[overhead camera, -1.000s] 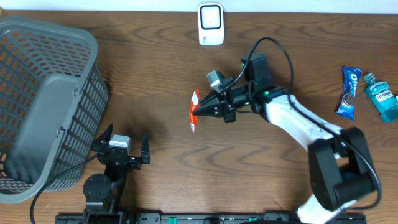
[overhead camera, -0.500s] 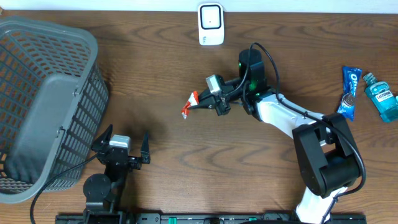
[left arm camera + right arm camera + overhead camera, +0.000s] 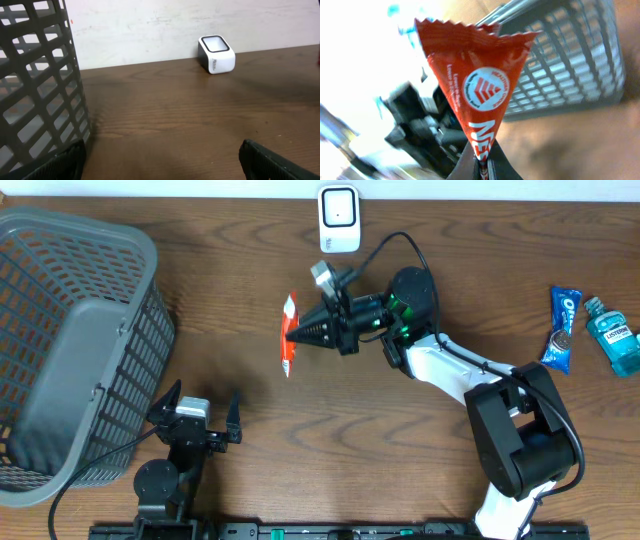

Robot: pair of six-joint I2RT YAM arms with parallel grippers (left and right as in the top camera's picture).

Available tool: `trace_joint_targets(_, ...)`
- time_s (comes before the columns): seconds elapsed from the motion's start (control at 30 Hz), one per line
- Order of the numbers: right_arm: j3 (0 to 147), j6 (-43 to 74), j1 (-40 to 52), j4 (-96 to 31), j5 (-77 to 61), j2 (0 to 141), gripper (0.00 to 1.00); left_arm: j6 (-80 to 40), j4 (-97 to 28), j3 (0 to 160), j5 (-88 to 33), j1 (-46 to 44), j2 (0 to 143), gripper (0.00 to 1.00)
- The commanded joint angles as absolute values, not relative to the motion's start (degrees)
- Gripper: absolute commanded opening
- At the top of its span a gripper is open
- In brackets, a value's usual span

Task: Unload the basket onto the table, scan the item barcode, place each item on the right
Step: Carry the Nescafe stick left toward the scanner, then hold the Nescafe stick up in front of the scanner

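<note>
R arm (image 3: 440, 366) reaches left, fingers (image 3: 312, 333) pinching red packet (image 3: 289, 342), prob. midair; L fingers (image 3: 233, 410) spread wide.

Red wrapper (image 3: 289, 336) – white lettering, grey lattice basket (image 3: 132, 378), white scanner (image 3: 339, 218), brown wood-grain table (image 3: 240, 270), teal bottle (image 3: 612, 336)
</note>
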State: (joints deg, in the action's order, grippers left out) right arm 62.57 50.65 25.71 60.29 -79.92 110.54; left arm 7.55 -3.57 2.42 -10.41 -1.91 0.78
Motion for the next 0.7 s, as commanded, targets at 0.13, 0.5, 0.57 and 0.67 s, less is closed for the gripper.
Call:
trace_joint_targets(0.13, 62.87, 94.78, 24.21, 56.60, -70.35, 110.59, 0.01, 8.08, -4.16, 0.80, -11.35, -1.67, 0.73, 0.98)
trace_joint_targets(0.5, 62.87, 108.57, 24.47, 14.76, -57.80, 110.59, 0.01, 8.08, -4.16, 0.80, -11.35, -1.67, 0.73, 0.98)
trace_joint_targets(0.57, 62.87, 112.31, 24.29, 13.30, -54.17, 110.59, 0.01, 8.08, -4.16, 0.80, -11.35, -1.67, 0.73, 0.98)
trace_joint_targets(0.67, 62.89, 117.56, 23.53, 13.23, -49.82, 110.59, 0.01, 8.08, -4.16, 0.80, -11.35, -1.69, 0.73, 0.98)
